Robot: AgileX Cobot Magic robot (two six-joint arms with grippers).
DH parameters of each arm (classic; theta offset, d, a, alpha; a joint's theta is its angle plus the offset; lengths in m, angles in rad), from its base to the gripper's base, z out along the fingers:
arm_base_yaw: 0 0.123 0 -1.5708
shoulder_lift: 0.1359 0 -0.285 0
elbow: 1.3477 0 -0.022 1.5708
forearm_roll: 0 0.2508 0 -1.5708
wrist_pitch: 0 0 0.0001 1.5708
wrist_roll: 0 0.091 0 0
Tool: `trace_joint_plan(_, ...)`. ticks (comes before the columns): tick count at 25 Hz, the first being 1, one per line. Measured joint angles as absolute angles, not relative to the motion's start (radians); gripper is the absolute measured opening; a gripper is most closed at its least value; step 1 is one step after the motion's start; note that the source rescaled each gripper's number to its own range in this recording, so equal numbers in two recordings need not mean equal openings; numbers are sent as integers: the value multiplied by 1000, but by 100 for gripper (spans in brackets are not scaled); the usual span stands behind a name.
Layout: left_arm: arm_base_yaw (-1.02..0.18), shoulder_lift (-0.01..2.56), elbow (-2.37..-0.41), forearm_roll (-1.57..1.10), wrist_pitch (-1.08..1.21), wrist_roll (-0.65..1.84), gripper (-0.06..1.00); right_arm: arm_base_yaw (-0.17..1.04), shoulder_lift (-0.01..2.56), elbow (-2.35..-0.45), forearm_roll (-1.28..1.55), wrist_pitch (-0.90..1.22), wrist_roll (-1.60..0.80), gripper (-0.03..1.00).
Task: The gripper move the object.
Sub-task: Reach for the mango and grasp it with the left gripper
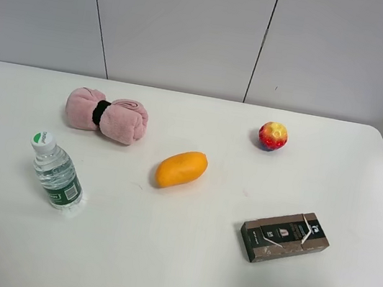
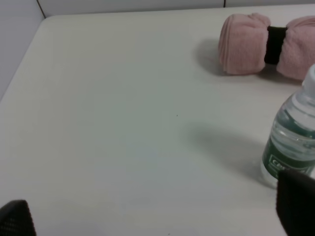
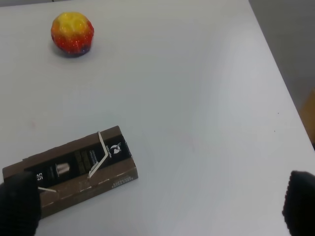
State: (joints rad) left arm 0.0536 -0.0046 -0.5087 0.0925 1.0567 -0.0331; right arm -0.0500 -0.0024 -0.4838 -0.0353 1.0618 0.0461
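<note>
The object (image 1: 181,170), a smooth, orange-yellow oval fruit, lies about the middle of the white surface (image 1: 157,269). Its long axis slants from the near-left corner toward the far-right one. Neither wrist view catches it, so I judge it sits between my arms, neither clearly nearer. My left claw (image 2: 157,210) is released, tips wide, near the clear plastic bottle (image 2: 290,142). My right claw (image 3: 160,202) is released too, near the flat brown box (image 3: 74,169). A soft pink towel (image 1: 106,115) lies toward the far-left corner.

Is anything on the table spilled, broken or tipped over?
Nothing stands out. The clear plastic water bottle stands upright, the orange-yellow oval fruit and pink rolled towel look whole, and the dark brown box lies flat at a slant.
</note>
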Motion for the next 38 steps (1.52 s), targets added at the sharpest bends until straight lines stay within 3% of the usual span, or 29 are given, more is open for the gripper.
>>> trace_joint_plan(31,54,-3,-510,92,1057,-34,100,-50,-2,-484,-35,1062,46,100)
trace_joint_plan(38,54,227,-694,89,1061,-33,100,-50,-2,-484,-35,1062,46,100)
